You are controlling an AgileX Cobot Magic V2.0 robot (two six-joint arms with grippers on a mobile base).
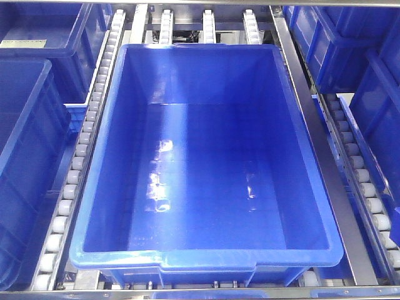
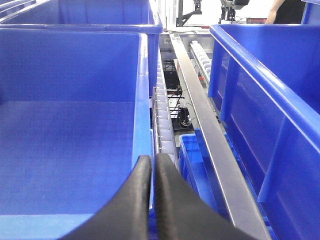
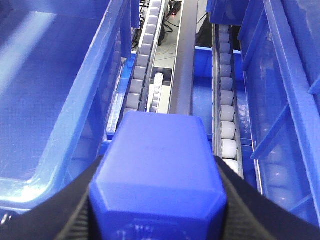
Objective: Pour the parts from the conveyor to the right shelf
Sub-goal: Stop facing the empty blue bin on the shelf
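A large, empty blue bin (image 1: 206,256) sits on the roller shelf and fills the front view. No parts show in any view. Neither gripper appears in the front view. My right gripper (image 3: 159,170) is shut on a small blue box (image 3: 159,150), with black fingers (image 3: 75,200) pressed on both its sides. It holds the box above the gap between a bin wall (image 3: 75,125) and a roller track (image 3: 227,130). The box's inside is hidden. My left gripper (image 2: 152,165) is shut, its fingers together over the right rim of a blue bin (image 2: 70,125).
Other blue bins stand left (image 1: 25,156) and right (image 1: 375,94) of the big bin. Roller tracks (image 1: 81,150) and a metal rail (image 1: 325,169) run between the lanes. In the left wrist view another bin wall (image 2: 260,100) rises to the right of a rail (image 2: 200,115).
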